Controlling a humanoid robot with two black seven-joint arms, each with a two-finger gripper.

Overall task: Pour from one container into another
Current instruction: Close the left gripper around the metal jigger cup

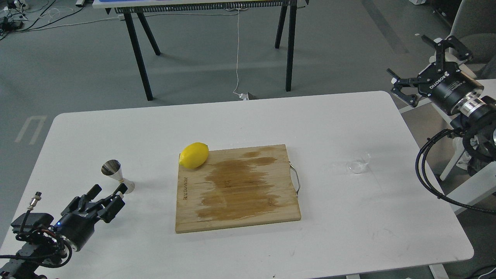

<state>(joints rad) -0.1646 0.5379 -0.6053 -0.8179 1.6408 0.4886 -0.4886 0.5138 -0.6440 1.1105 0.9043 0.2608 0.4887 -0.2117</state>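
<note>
The clear glass cup (359,162) stands on the white table (248,128) at the right, hard to make out against the top. The steel jigger (116,175) stands at the left, upright with its open cone facing up. My left gripper (108,190) sits low just in front of the jigger, fingers spread and empty, one fingertip close to the jigger's base. My right gripper (411,62) hovers off the table's far right corner, well above and beyond the glass cup, fingers wide apart and holding nothing.
A wooden cutting board (237,188) with a wet stain and a metal handle lies mid-table. A lemon (194,155) rests on its far left corner. A black-legged table (209,42) stands behind. Cables hang beside my right arm.
</note>
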